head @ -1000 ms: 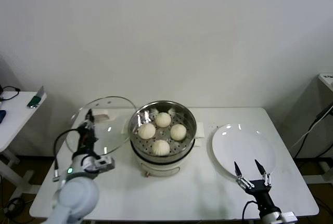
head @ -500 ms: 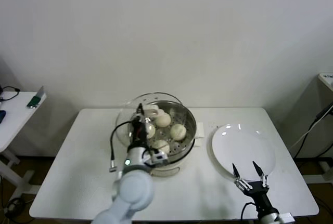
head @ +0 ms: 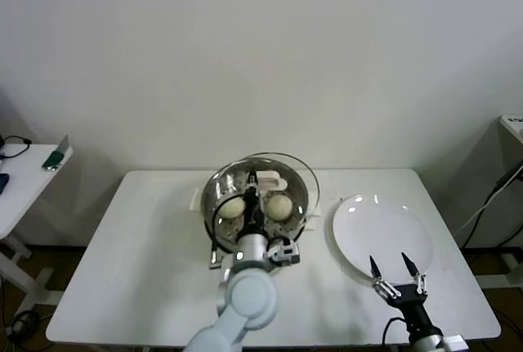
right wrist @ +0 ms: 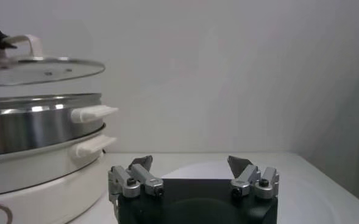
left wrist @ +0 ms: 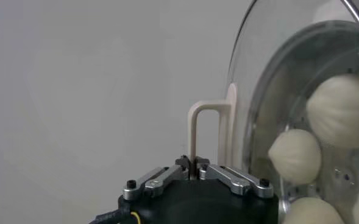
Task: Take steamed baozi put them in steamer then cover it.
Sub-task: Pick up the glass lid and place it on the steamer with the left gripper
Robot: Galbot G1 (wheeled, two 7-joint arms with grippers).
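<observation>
The steel steamer (head: pixel 215 197) stands at the table's middle on its cream base, with baozi (head: pixel 233 206) inside; more baozi (left wrist: pixel 345 109) show through the glass in the left wrist view. My left gripper (head: pixel 252 179) is shut on the cream handle (left wrist: pixel 205 133) of the glass cover (head: pixel 282 161) and holds the cover just above the steamer, nearly centred over it. In the right wrist view the cover (right wrist: pixel 42 68) hovers a little above the steamer (right wrist: pixel 33 125). My right gripper (head: pixel 394 265) is open and empty at the front right, over the plate's near edge.
A flat white plate (head: pixel 382 233) lies to the right of the steamer. A side table (head: pixel 24 174) with small items stands at the far left. The table's left half (head: pixel 147 246) is bare.
My left gripper has carried the cover from the table's left side rightward to a spot over the steamer. The right gripper has stayed near the plate's front edge.
</observation>
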